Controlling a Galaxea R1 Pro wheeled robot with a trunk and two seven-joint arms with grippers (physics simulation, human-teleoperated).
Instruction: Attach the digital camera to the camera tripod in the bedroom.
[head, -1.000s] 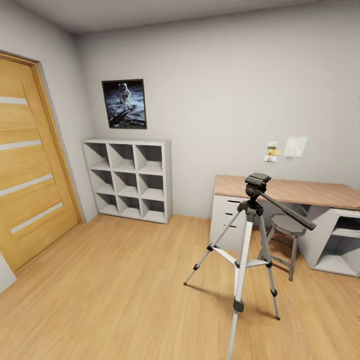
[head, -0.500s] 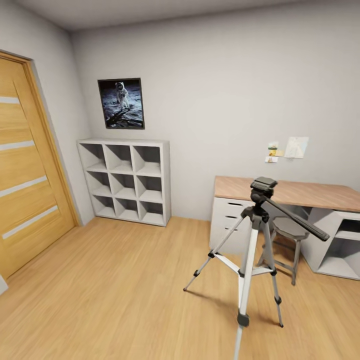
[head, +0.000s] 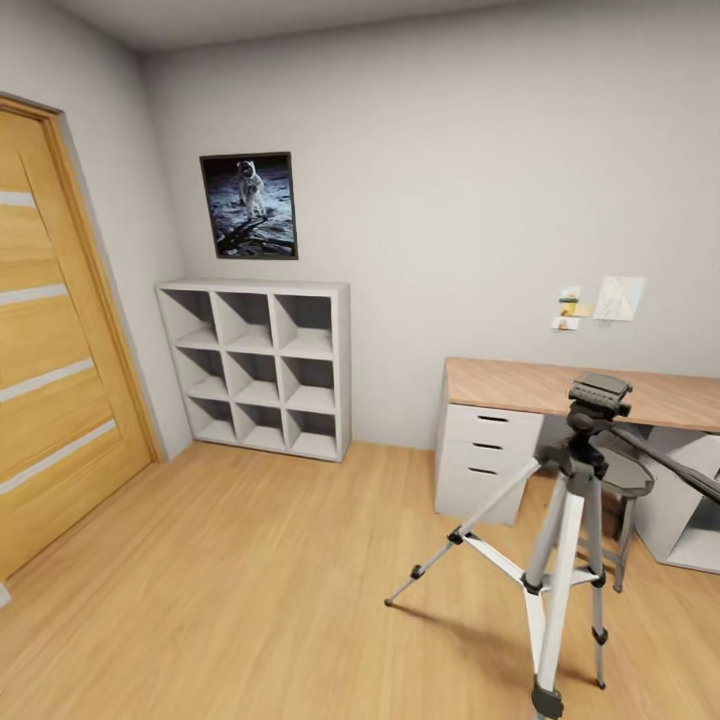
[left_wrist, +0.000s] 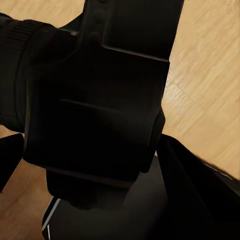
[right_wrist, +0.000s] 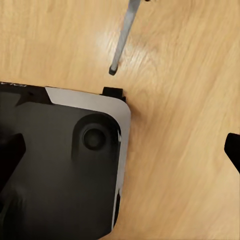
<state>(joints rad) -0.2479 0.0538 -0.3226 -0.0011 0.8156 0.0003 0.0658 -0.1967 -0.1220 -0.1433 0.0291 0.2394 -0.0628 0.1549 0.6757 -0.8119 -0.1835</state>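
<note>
Head view had swung: camera tripod sat further right and nearer (camera moved, not tripod). Left gripper gripped the digital camera; right gripper's state unclear.

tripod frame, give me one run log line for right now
phase: approach | tripod: upright on floor, head bare, in front of desk | stool: behind tripod | left hand: holds dark object, likely camera

Black base (silver-edged, rounded corner)
</note>
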